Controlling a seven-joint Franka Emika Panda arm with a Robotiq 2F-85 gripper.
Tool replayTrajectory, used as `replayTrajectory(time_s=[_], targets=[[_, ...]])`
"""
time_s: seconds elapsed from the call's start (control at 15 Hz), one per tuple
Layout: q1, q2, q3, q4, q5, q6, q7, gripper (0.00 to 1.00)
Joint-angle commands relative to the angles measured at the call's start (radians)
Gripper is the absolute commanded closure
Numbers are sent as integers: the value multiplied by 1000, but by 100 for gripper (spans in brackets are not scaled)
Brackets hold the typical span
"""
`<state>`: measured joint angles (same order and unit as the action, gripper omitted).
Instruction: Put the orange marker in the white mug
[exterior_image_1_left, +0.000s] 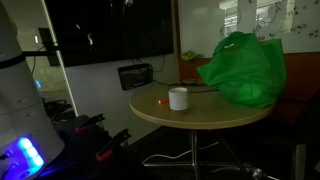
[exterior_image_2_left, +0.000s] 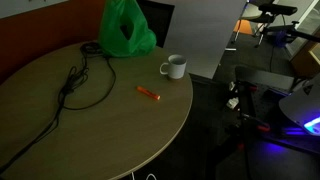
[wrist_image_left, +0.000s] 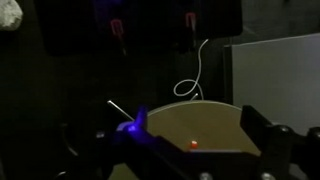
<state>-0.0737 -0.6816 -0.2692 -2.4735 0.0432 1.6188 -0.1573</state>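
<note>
The orange marker (exterior_image_2_left: 148, 93) lies flat on the round wooden table (exterior_image_2_left: 90, 140), a short way in front of the white mug (exterior_image_2_left: 174, 67), which stands upright near the table edge. Both also show in an exterior view, marker (exterior_image_1_left: 162, 101) beside mug (exterior_image_1_left: 178, 98). In the wrist view the marker is a small orange spot (wrist_image_left: 192, 144) on the table (wrist_image_left: 215, 125). My gripper (wrist_image_left: 193, 125) is open and empty, its dark fingers wide apart, well away from the table. The mug is out of the wrist view.
A big green bag (exterior_image_2_left: 126, 28) sits on the table behind the mug, also in an exterior view (exterior_image_1_left: 243, 68). A black cable (exterior_image_2_left: 80, 85) snakes over the tabletop. A dark screen (exterior_image_1_left: 110, 28) hangs on the wall. Blue light glows at the robot base (exterior_image_2_left: 300, 128).
</note>
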Motion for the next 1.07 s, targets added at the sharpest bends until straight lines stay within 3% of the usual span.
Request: replayTrajectory(time_s=[0.0, 0.33, 0.6, 1.0], targets=[[-28, 6, 22, 2, 12, -3, -14, 0], [-28, 6, 22, 2, 12, -2, -14, 0], [-19, 37, 56, -55, 114, 210, 51, 0], [22, 312, 244, -104, 130, 631, 248, 0]])
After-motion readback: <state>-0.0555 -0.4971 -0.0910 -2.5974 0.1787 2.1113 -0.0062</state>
